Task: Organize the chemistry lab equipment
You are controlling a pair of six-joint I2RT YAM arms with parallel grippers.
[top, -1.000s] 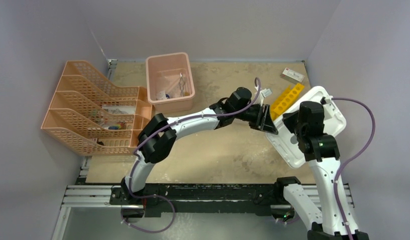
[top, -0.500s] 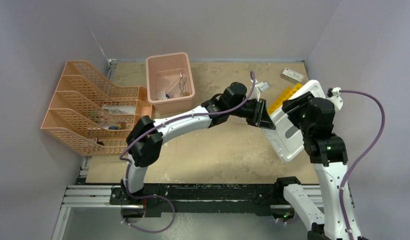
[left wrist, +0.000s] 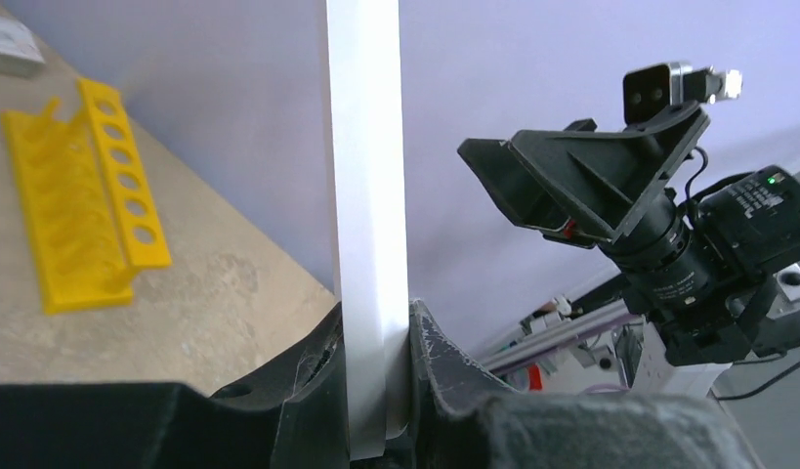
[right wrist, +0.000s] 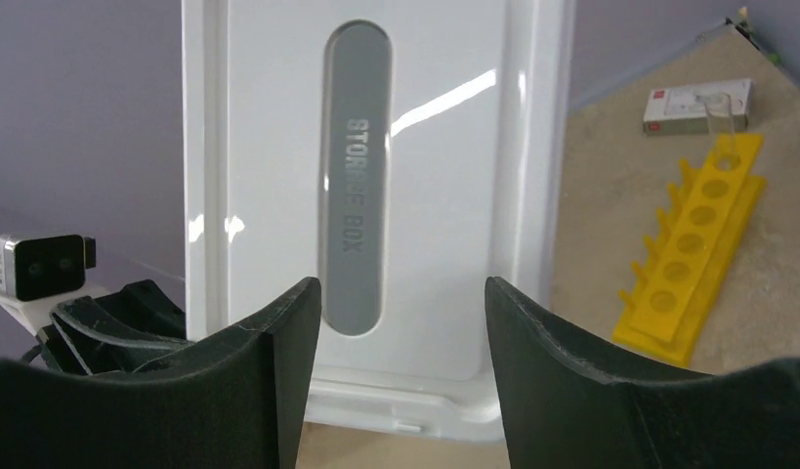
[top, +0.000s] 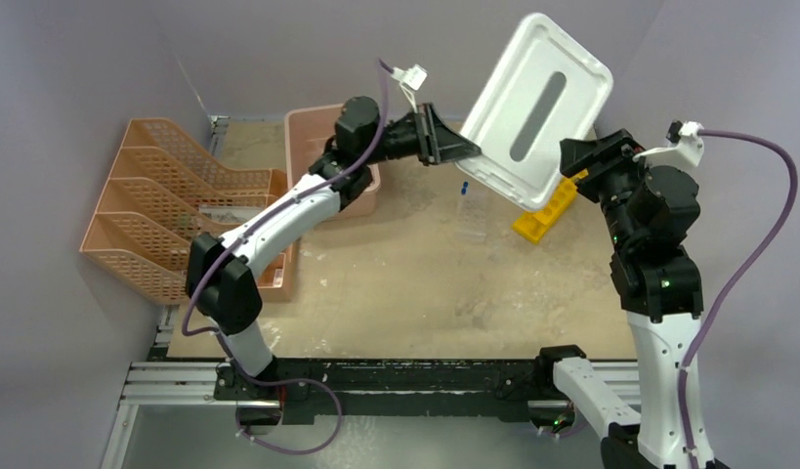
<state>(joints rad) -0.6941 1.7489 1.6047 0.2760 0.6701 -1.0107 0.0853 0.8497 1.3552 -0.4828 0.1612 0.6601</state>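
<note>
Since a second ago the white lid [top: 537, 107] has swung up off the right of the table [top: 396, 283] and now hangs high, nearer the pink bin [top: 308, 122]. My left pincer [top: 452, 149] is clenched on the lid's rim; I judge an edge grip lets one arm carry it over to cover the bin. My right pincer [right wrist: 400, 303] has let go and stands released, facing the lid. I count one lid, one bin, one yellow holed rack [top: 544, 215] lying on the table, and one blue-capped clear tube [top: 464, 186] near it.
</note>
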